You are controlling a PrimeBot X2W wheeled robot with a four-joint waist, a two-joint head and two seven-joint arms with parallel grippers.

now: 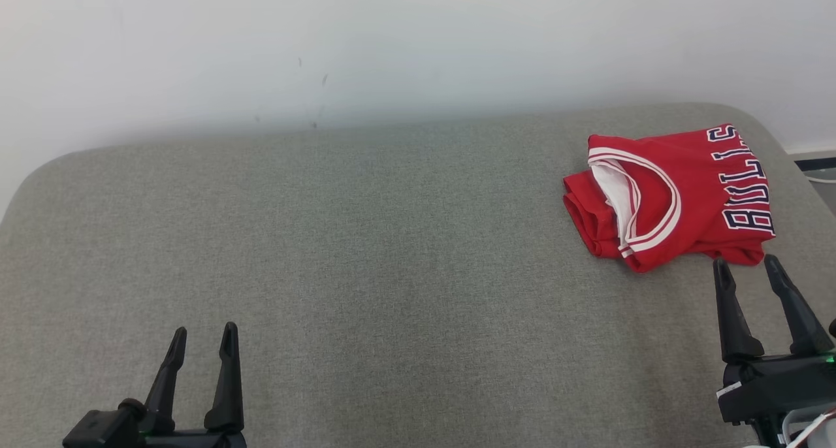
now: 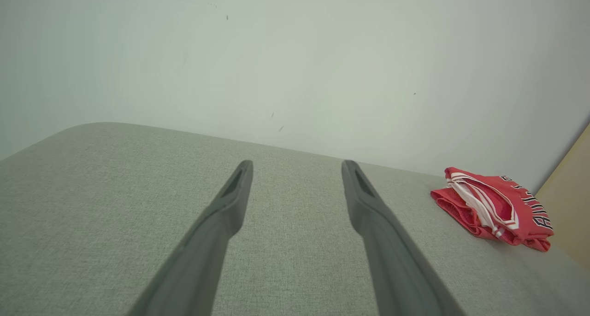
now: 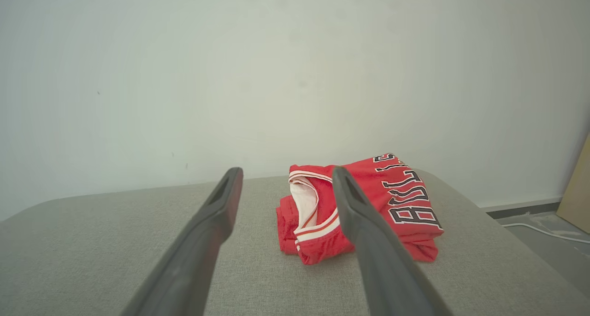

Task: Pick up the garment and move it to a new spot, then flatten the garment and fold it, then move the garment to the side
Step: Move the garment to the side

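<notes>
Inspection found the jersey (image 1: 673, 196), red with white trim and dark lettering, folded into a compact bundle at the far right end of the grey padded table (image 1: 392, 252), close to the wall (image 1: 392, 43). The right gripper (image 1: 746, 262) stood just short of the bundle's near edge, fingers spread wide and holding nothing. The left gripper (image 1: 204, 330) sat well apart at the near left, fingers parted just as widely and likewise empty. The right wrist view gave the lettering and the white inner lining almost head-on, and recorded a white cable (image 3: 553, 233) on the floor beyond the table's right end. The left wrist view showed the bundle side-on, with a tan panel (image 2: 569, 201) beside it.
</notes>
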